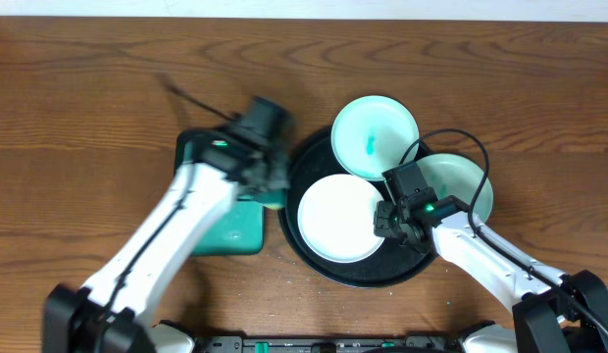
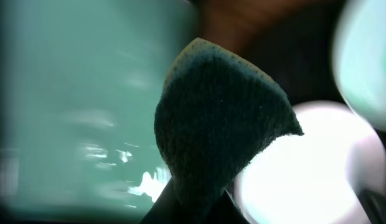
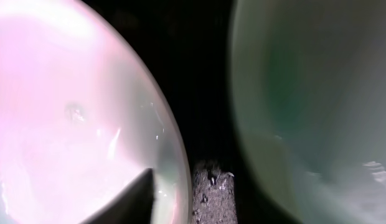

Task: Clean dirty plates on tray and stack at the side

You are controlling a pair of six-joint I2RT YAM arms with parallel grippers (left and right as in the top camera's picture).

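The black tray (image 1: 378,274) holds a clean white plate (image 1: 338,218) at its front. A mint plate with a teal smear (image 1: 375,135) overlaps its back rim, and a second mint plate (image 1: 459,184) its right rim. My left gripper (image 1: 271,179) is shut on a dark sponge (image 2: 218,124) above the tray's left edge. The view is blurred, with the white plate (image 2: 311,168) just right of the sponge. My right gripper (image 1: 387,222) is open around the white plate's right rim (image 3: 174,155). One finger is on top, the other outside the rim, and the mint plate (image 3: 317,93) is to its right.
A teal rectangular container (image 1: 228,230) sits left of the tray, under my left arm, and fills the left of the left wrist view (image 2: 75,93). Brown wooden table (image 1: 78,118) lies all around. A black cable (image 1: 451,137) loops above the right gripper.
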